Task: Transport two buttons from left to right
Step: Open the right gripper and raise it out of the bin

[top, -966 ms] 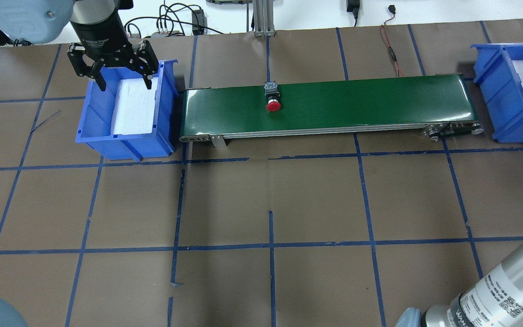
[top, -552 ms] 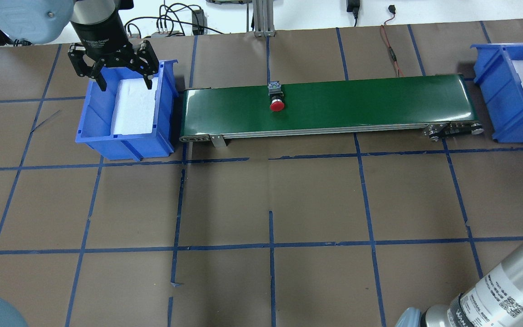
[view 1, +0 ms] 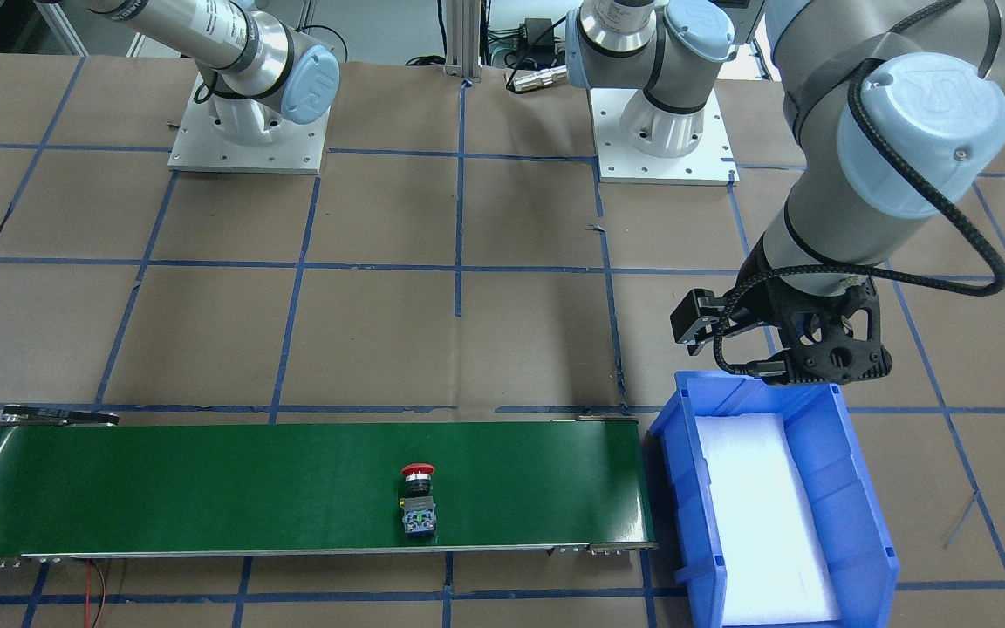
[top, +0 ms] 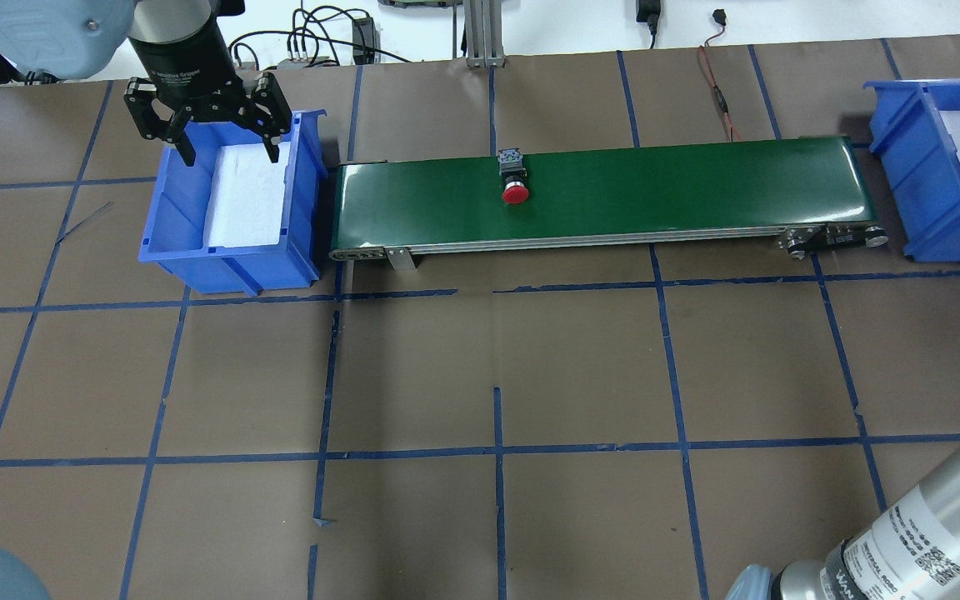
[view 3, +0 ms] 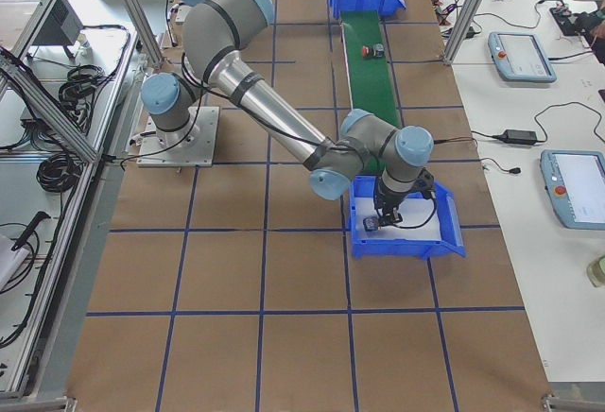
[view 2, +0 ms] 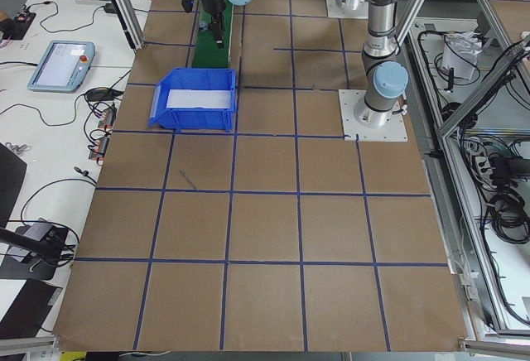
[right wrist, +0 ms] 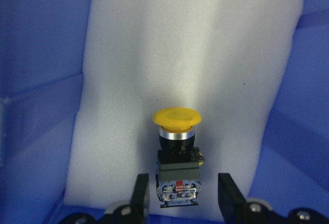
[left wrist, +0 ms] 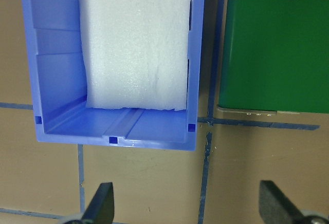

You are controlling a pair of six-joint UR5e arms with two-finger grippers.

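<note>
The conveyor belt (top: 655,187) had kept running. Well clear of the left end effector (top: 230,157), open and empty over the left bin (top: 172,225), the red button (top: 515,183) had crept rightward. The right end effector (right wrist: 183,193), fingers parted, straddled the yellow button (right wrist: 177,152), apparently delivered onto foam (right wrist: 205,54).

Bright, even overhead light, soft shadows, glare on white foam (view 1: 764,523), sheen along green belt (top: 655,183).

A table (top: 530,375) papered in brown is ruled into squares by blue tape lines (top: 413,455); aluminium frame posts (view 3: 132,4) rise at its edge. White benches (view 3: 567,289) alongside carry teach pendants (view 3: 520,56) and loose cables (view 2: 103,125); the light is even.
</note>
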